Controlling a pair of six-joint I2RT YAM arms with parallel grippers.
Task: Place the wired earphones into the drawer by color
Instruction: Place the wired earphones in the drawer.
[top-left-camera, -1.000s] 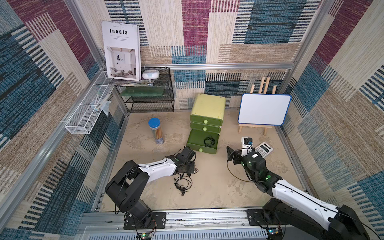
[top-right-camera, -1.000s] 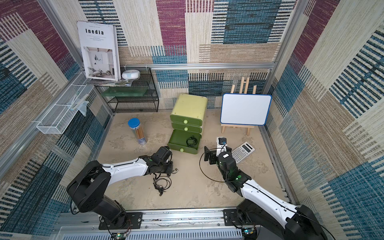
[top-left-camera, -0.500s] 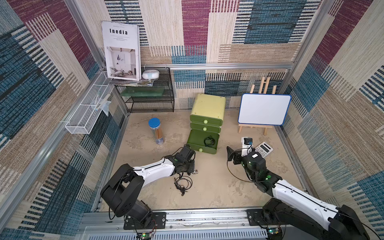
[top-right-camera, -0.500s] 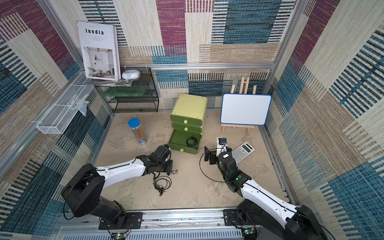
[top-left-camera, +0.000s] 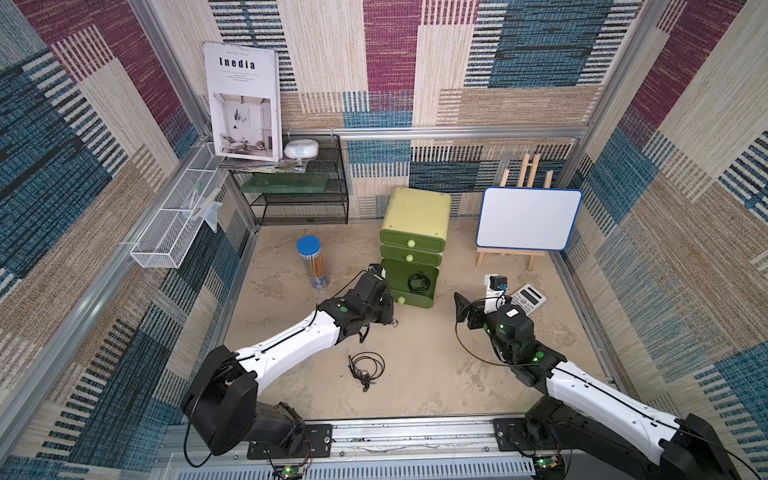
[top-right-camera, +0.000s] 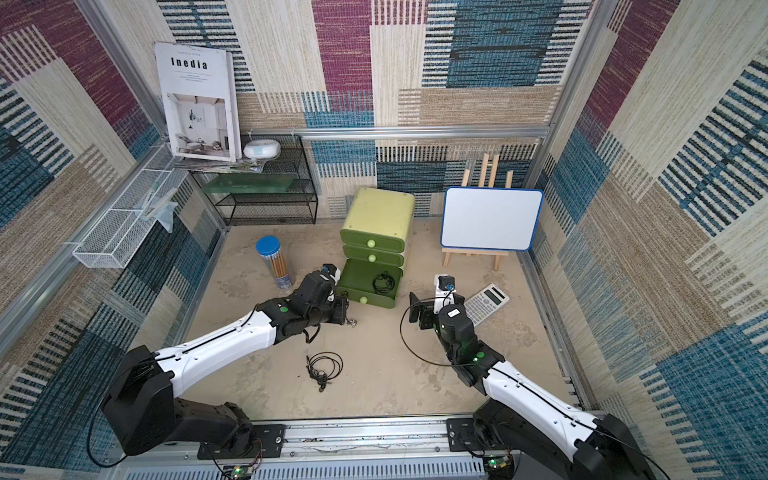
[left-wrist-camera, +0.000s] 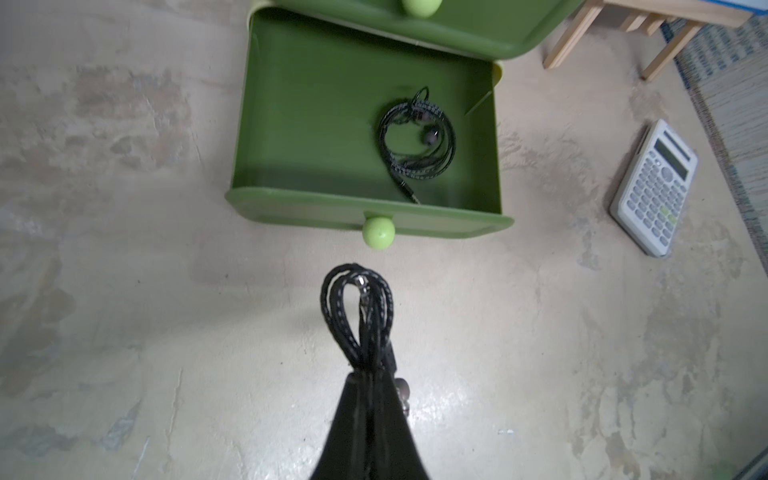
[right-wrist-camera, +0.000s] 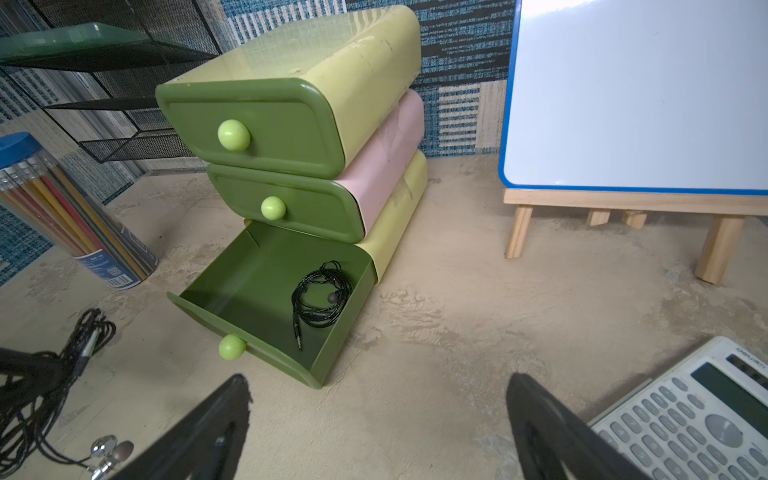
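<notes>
At the left stands a clear round pencil tube (top-left-camera: 312, 262) with a blue lid. The left tool (left-wrist-camera: 368, 376) is squeezed tight on black earphones (left-wrist-camera: 357, 316); their thin woven cord sticks out past the tips in a loop, over the sandy counter (left-wrist-camera: 124, 332) and just in front of a round shiny knob (left-wrist-camera: 378, 232). Nearer the front, loose earphones (top-left-camera: 365, 368), black too, lie in a messy coil on the counter, apart from both tools. In the middle is a smooth plastic drawer chest (top-left-camera: 415, 212) with rounded corners. Its top two drawers are closed. The bottom drawer (left-wrist-camera: 307, 124) is pulled out, and coiled earphones (left-wrist-camera: 417, 141), black and thin, lie inside near its right wall. The right tool (right-wrist-camera: 378, 388) hangs wide open with nothing in it, near a grey calculator (right-wrist-camera: 698, 419). A flat whiteboard (top-left-camera: 528, 218) with a blue edge sits on a wooden stand (top-left-camera: 505, 257) at the far right.
</notes>
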